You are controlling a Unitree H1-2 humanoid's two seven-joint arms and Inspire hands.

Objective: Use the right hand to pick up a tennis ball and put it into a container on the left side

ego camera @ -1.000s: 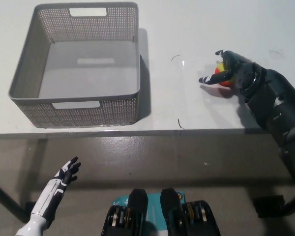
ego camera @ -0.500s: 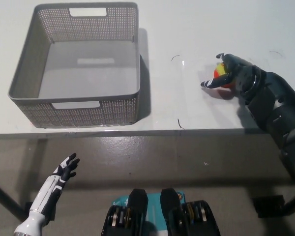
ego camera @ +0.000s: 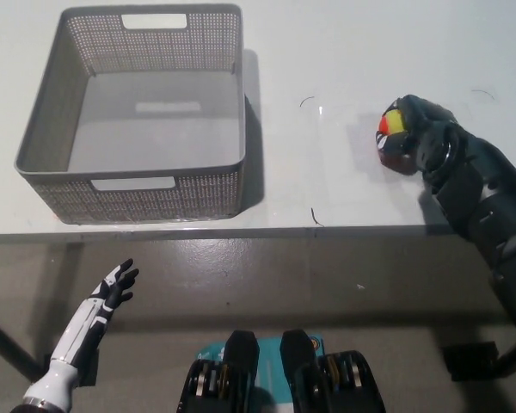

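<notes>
Low down and well short of the table edge, the white left hand [ego camera: 112, 291] rests with its fingers spread and nothing in it. Up on the table [ego camera: 344, 52], far to the left of the working hand, stands the grey basket [ego camera: 215, 185], upright and with nothing inside, its perforated wall facing the robot. At the far right the black right hand [ego camera: 410, 135] is wrapped over the ball [ego camera: 390, 126], a red and yellow one rather than the usual tennis colour, only a part of it showing on the hand's left side between the curled fingers. The step in hand looks like the grasp itself: the ball seems to sit at table level, not yet lifted. Next comes a firm squeeze, a lift clear of the table, and a long carry left to above the basket before letting go.
</notes>
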